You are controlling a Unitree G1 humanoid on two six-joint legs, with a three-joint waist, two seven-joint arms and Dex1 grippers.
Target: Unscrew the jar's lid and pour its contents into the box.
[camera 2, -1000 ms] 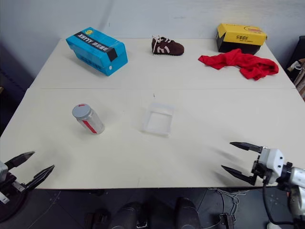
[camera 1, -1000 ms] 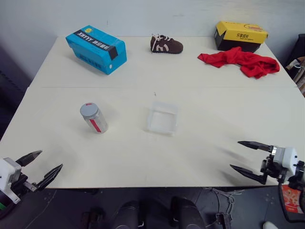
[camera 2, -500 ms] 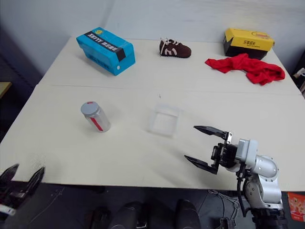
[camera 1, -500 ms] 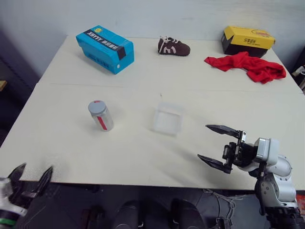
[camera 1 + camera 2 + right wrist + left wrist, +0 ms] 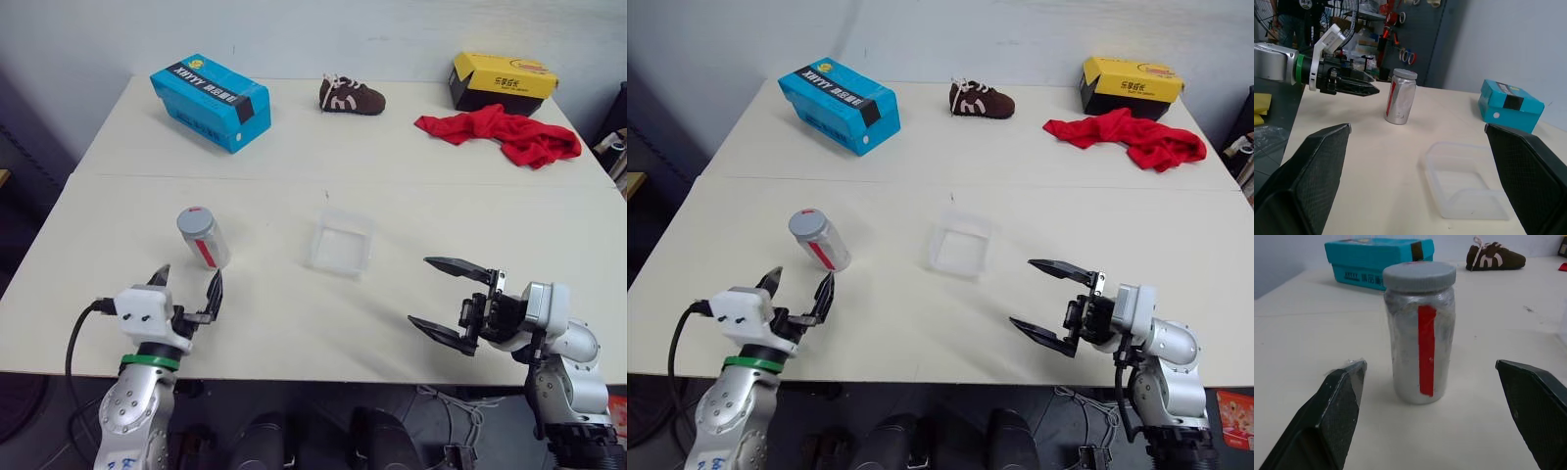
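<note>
Cream table (image 5: 294,157): jar (image 5: 203,238) upright, lid (image 5: 194,220) on, beside box (image 5: 340,243). Left gripper (image 5: 186,288) near jar, jaws wide, empty. Right gripper (image 5: 446,299) wide, empty.

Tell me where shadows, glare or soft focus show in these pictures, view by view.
Left eye view: soft shadows on the table under the right gripper. Left wrist view: the jar is sharp, with its lid evenly lit; the blue carton and shoe behind look soft. Right wrist view: the box shows no glare.

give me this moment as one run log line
jar: upright, lid on | left gripper: open, short of jar | right gripper: open, empty | box: untouched
</note>
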